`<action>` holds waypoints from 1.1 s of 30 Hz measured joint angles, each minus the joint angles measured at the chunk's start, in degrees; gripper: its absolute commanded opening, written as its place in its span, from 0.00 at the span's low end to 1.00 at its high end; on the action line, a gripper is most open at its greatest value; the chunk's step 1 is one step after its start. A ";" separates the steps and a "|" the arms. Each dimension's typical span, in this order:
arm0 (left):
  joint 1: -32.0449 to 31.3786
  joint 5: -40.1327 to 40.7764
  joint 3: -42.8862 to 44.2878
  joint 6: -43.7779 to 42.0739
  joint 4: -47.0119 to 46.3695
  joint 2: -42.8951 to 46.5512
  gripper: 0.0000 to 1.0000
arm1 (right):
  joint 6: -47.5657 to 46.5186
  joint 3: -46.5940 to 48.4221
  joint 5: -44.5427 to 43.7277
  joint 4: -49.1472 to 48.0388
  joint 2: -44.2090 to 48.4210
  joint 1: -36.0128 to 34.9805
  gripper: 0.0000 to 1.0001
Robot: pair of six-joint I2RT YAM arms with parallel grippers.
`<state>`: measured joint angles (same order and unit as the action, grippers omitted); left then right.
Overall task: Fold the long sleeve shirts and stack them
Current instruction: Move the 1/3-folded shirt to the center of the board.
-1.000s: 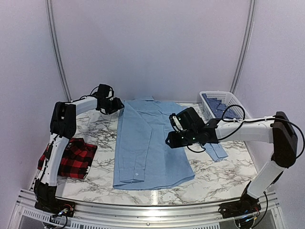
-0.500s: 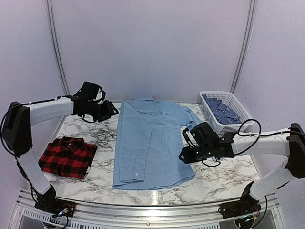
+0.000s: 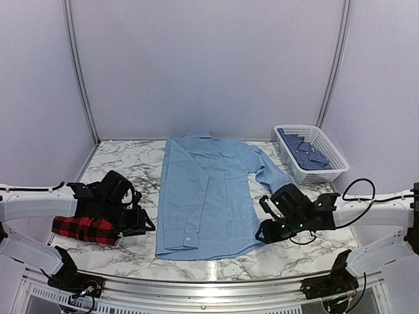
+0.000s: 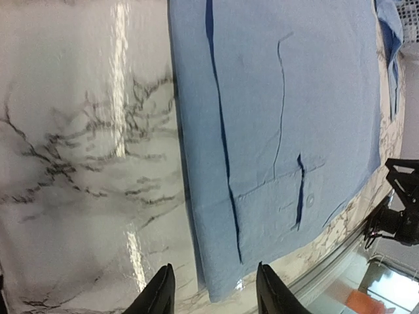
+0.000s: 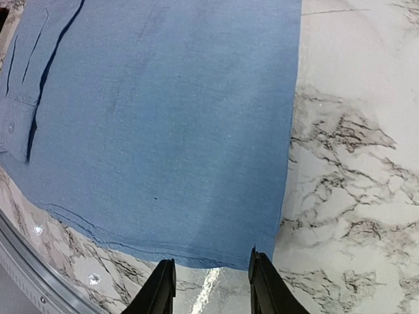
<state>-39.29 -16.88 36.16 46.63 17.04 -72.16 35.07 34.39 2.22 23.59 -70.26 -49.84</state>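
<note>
The wrist views show what the top view cannot: the left gripper and the right gripper each hold their fingers spread, with nothing between them. The near hem of the blue shirt, flat on the table, lies just ahead of the right gripper's fingertips. Only the top view shows two shirts: the folded plaid shirt lies left of the blue shirt, partly covered by the left gripper. One basket stands beyond the blue shirt's right sleeve.
</note>
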 measured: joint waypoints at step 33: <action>-11.23 -3.91 -3.23 6.54 -2.80 -8.31 0.00 | 3.67 -4.70 -2.49 -1.07 -0.42 -0.09 0.00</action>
<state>-50.52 -20.80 32.93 53.17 14.24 -80.47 38.74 29.69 -0.27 22.52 -70.67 -49.93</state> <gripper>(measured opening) 0.006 0.062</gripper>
